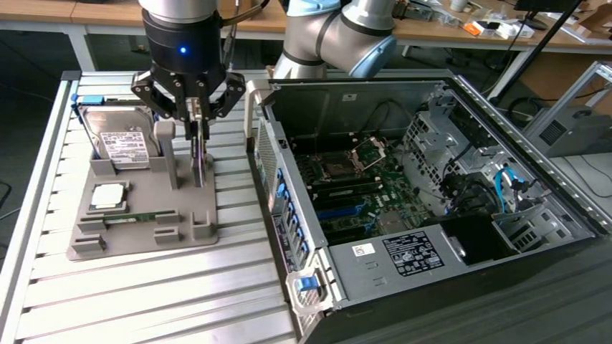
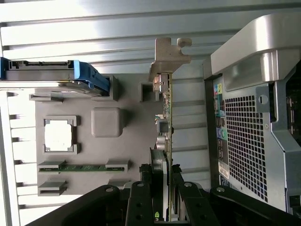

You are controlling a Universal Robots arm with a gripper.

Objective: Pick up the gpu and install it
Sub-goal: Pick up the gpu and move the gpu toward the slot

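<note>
One gripper (image 1: 198, 132) hangs over the grey parts tray (image 1: 143, 233) on the slatted table (image 1: 143, 304), at the exterior view's left of the open computer case (image 1: 354, 107). You have its fingers (image 2: 157, 172) clenched on the gpu (image 1: 202, 163), one on each flat face, with no gap showing between pad and board in the wrist view.

The gpu stands upright on its long edge in the tray, so you see it as a thin dark blade in the exterior view. Its long axis lies level and runs alongside the perforated outer wall of the case (image 2: 249, 141). One flat face is turned toward the case. The other is turned toward the hard drive (image 1: 122, 140), which stands in its own slot at the far side of the tray. In the wrist view the gpu (image 2: 167, 117) stretches edge-on from between the fingers to its own notched metal bracket at its far end. The grip sits near the opposite end of the card, not at its middle. Whether the lower edge rests in its slot or is just clear of it, you cannot tell.

Beside the card, a square processor chip (image 1: 107, 195) lies flat in the tray. A narrow green memory strip (image 1: 143, 215) stands on its long edge nearby. Both are well apart from the fingers.
</note>
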